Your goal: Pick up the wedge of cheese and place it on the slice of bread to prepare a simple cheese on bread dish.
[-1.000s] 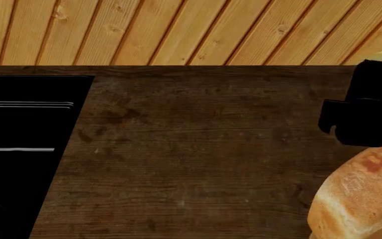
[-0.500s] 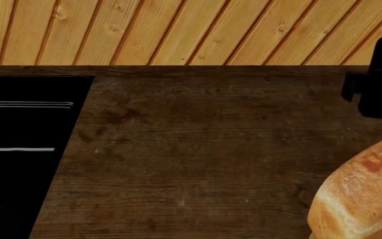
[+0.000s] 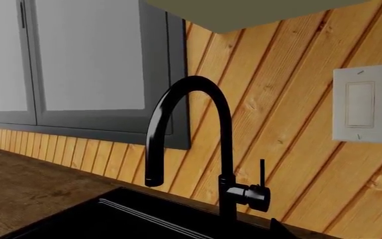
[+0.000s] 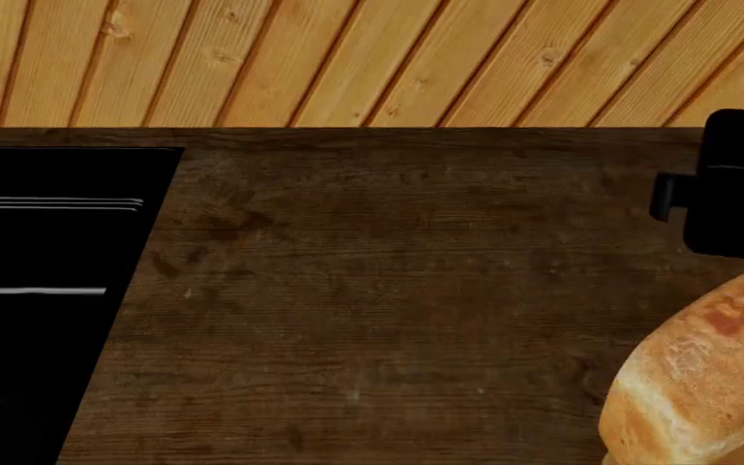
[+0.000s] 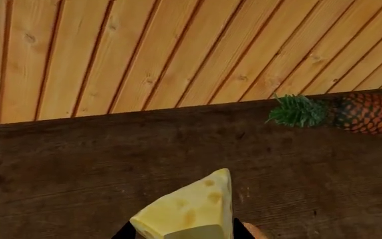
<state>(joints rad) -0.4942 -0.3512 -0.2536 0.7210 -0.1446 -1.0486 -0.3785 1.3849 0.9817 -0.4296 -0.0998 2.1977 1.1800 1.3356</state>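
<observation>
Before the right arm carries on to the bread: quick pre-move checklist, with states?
1. Pale-yellow holed cheese wedge sits between the right gripper's fingers: ok.
2. Grip firmness: cannot tell, fingers mostly hidden.
3. Golden-brown crusted bread loaf in head view, top bare: ok.
4. Right gripper over the bread: not ok, it is beyond the loaf, toward the wall.
5. Dark wooden countertop between gripper and bread unobstructed: ok.
6. Left gripper: cannot tell, not in view.
</observation>
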